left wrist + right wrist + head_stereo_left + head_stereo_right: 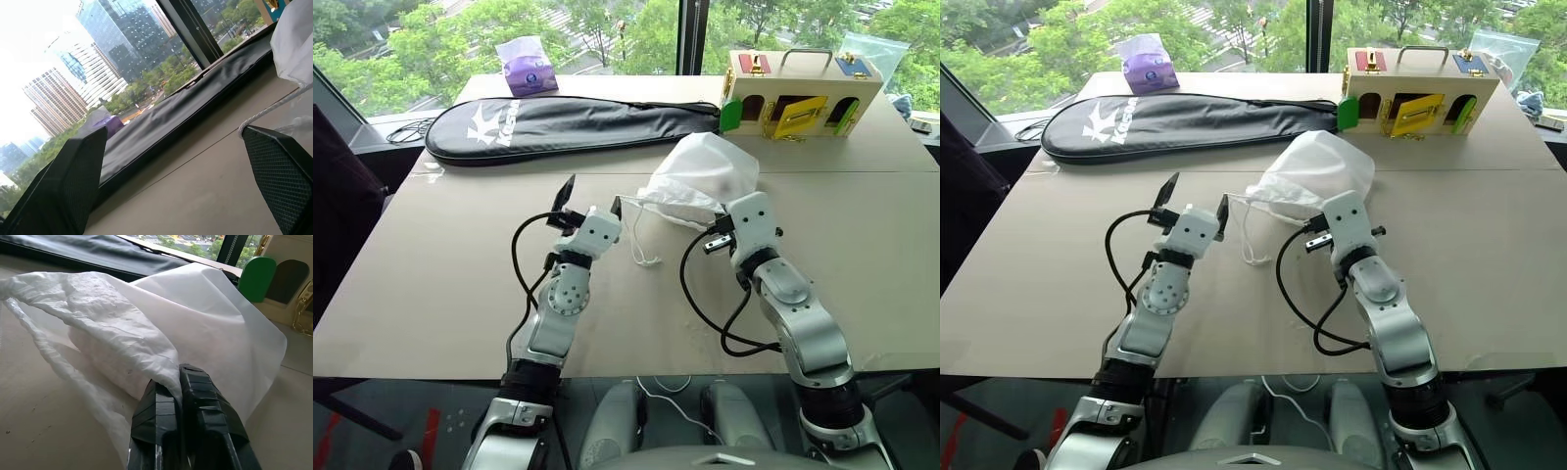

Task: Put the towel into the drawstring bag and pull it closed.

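Observation:
The drawstring bag [703, 174] lies puffed up on the table right of centre, its mouth facing my left arm, and thin white cords [641, 247] trail from it. Through its thin fabric a thick white lump shows, the towel [100, 357], inside the bag. My right gripper [179, 378] is shut on a pinched fold of the bag's fabric at its near side. My left gripper [592, 200] stands open just left of the bag's mouth, tilted upward. One cord [270, 108] runs up to the tip of one of its fingers [279, 166]; nothing sits between the jaws.
A long black racket case [568, 125] lies across the far side of the table, with a purple tissue pack [529, 67] behind it. A wooden box with coloured doors [798, 93] stands at the far right. A black cable [406, 130] lies on the ledge at the far left.

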Action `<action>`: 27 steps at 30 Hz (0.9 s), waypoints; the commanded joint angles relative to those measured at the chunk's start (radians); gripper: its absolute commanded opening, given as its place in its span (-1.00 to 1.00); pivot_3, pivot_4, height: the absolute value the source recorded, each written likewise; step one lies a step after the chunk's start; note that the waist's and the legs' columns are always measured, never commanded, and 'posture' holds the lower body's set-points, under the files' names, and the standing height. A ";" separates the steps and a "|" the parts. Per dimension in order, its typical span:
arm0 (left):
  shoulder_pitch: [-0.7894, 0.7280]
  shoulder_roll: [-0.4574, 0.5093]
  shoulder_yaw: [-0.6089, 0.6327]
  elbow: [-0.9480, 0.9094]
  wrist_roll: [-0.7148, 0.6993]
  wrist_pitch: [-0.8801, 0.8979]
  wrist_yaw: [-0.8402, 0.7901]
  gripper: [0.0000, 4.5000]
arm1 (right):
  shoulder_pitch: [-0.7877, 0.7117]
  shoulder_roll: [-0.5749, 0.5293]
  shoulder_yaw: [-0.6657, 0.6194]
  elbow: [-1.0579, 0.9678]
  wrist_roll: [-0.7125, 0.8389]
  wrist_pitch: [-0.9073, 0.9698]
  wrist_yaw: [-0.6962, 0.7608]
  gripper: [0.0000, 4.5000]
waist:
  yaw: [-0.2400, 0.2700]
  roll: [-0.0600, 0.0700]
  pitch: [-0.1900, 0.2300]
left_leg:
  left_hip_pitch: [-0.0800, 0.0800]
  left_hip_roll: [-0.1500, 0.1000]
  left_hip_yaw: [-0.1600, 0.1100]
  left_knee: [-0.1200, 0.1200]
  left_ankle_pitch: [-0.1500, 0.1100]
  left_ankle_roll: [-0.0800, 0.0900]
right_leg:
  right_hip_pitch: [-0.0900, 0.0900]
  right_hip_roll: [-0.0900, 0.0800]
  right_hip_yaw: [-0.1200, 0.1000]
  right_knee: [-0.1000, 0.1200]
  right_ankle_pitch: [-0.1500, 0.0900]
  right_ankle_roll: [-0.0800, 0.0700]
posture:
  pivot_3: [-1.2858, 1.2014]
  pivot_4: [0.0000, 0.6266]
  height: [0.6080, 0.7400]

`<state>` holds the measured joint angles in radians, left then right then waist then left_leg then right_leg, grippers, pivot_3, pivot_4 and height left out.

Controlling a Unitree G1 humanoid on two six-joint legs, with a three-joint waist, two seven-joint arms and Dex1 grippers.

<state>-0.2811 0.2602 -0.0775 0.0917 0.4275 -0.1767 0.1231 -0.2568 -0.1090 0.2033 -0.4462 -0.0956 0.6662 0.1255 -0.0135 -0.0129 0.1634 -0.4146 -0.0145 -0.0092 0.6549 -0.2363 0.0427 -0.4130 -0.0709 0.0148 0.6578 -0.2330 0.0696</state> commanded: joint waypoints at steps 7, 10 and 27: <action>-0.011 -0.001 0.173 0.037 -0.070 0.139 0.130 1.00 | 0.004 -0.020 -0.030 -0.025 -0.022 0.004 -0.025 -0.99 | 0.000 0.000 0.000 | 0.000 0.000 0.000 0.000 0.000 0.000 | 0.000 0.000 0.000 0.000 0.000 0.000 | 0.03 -0.52 1.00; -0.011 0.009 0.188 0.053 -0.078 0.154 0.151 1.00 | 0.002 -0.026 -0.041 -0.019 -0.027 0.007 -0.031 -0.99 | 0.000 0.000 0.000 | 0.000 0.000 0.000 0.000 0.000 0.000 | 0.000 0.000 0.000 0.000 0.000 0.000 | 0.03 -0.52 1.00; 0.016 0.006 0.212 0.053 -0.129 0.246 0.204 1.00 | -0.004 -0.034 -0.081 -0.012 -0.042 0.013 -0.074 -0.99 | 0.000 0.000 0.000 | 0.000 0.000 -0.001 0.000 0.000 0.000 | 0.000 0.000 0.000 0.000 0.000 0.000 | 0.03 -0.52 1.00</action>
<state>-0.2779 0.2367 -0.0017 0.1378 0.3101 0.0141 0.2557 -0.2586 -0.1222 0.2250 -0.4310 -0.0940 0.6800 0.1156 -0.0132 -0.0131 0.1633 -0.4146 -0.0147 -0.0097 0.6550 -0.2362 0.0423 -0.4130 -0.0710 0.0147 0.6580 -0.2329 0.0695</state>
